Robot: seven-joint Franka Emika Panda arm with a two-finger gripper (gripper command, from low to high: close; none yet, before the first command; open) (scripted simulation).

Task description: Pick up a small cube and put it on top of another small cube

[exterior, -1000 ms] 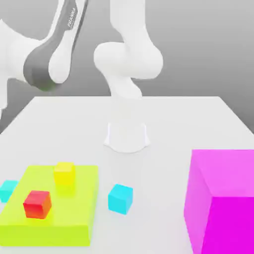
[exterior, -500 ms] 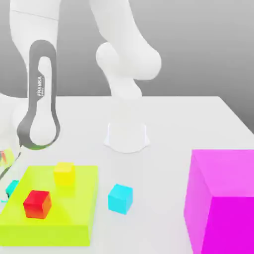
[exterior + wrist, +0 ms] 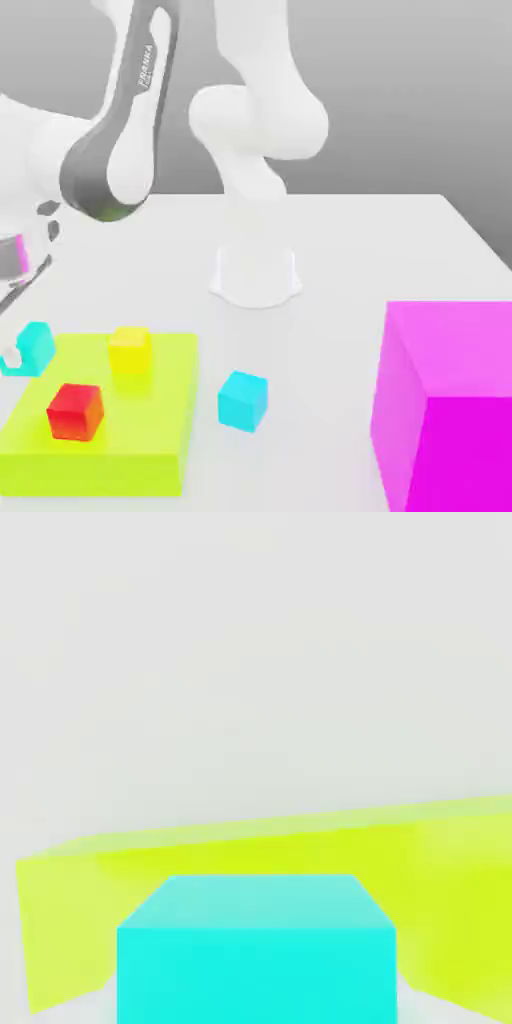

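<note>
One small cyan cube (image 3: 40, 342) hangs just off the table at the exterior view's far left, beside the lime slab's back corner. My gripper (image 3: 28, 352) is shut on it, and one pale fingertip (image 3: 12, 358) shows on its left side. In the hand view the same cube (image 3: 255, 952) sits close up, with the lime slab (image 3: 250, 852) behind it. The other small cyan cube (image 3: 243, 400) rests on the white table, just right of the slab.
A flat lime slab (image 3: 150, 440) at the front left carries a small red cube (image 3: 75, 411) and a small yellow cube (image 3: 130, 350). A big magenta block (image 3: 450, 400) fills the front right. The arm's white base (image 3: 256, 275) stands mid-table.
My gripper closed on the left cyan cube, and the cube has risen and shifted slightly right. The arm's links swung over the left side. The other cubes stayed put.
</note>
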